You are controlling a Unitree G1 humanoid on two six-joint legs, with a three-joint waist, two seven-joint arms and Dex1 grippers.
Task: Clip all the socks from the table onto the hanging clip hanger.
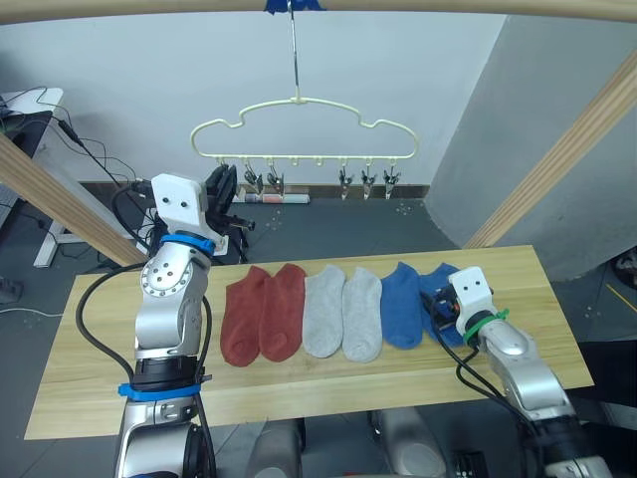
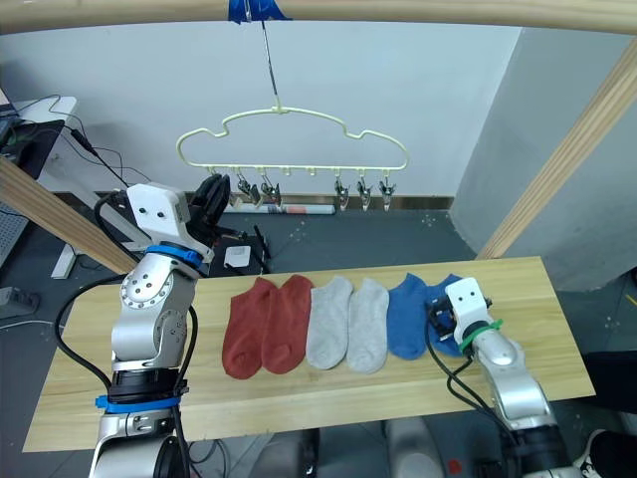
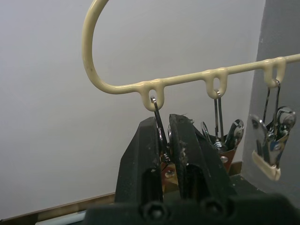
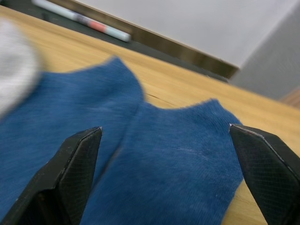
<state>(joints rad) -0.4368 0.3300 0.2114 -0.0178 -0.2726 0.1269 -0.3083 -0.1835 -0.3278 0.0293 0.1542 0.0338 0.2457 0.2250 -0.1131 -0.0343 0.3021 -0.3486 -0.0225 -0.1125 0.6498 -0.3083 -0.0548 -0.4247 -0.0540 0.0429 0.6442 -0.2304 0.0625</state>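
Note:
Six socks lie in a row on the wooden table (image 1: 100, 368): two rust-red (image 1: 264, 314), two light grey (image 1: 343, 314), two blue (image 1: 403, 304). The pale yellow clip hanger (image 1: 304, 134) hangs above and behind them, with metal clips (image 1: 368, 179) along its bar. My left gripper (image 1: 224, 189) is raised to the hanger's left end. In the left wrist view it (image 3: 163, 124) is shut on the leftmost clip (image 3: 157, 112). My right gripper (image 1: 438, 314) sits low over the rightmost blue sock (image 4: 178, 164), open, with its fingers (image 4: 75, 164) spread on either side of the sock's cuff.
A thick wooden pole frame carries the hanger: a top bar (image 1: 398, 5) and slanted poles at left (image 1: 60, 204) and right (image 1: 567, 149). A white tube (image 1: 274, 198) lies on the floor by the wall. A desk with cables (image 1: 30, 110) stands at far left.

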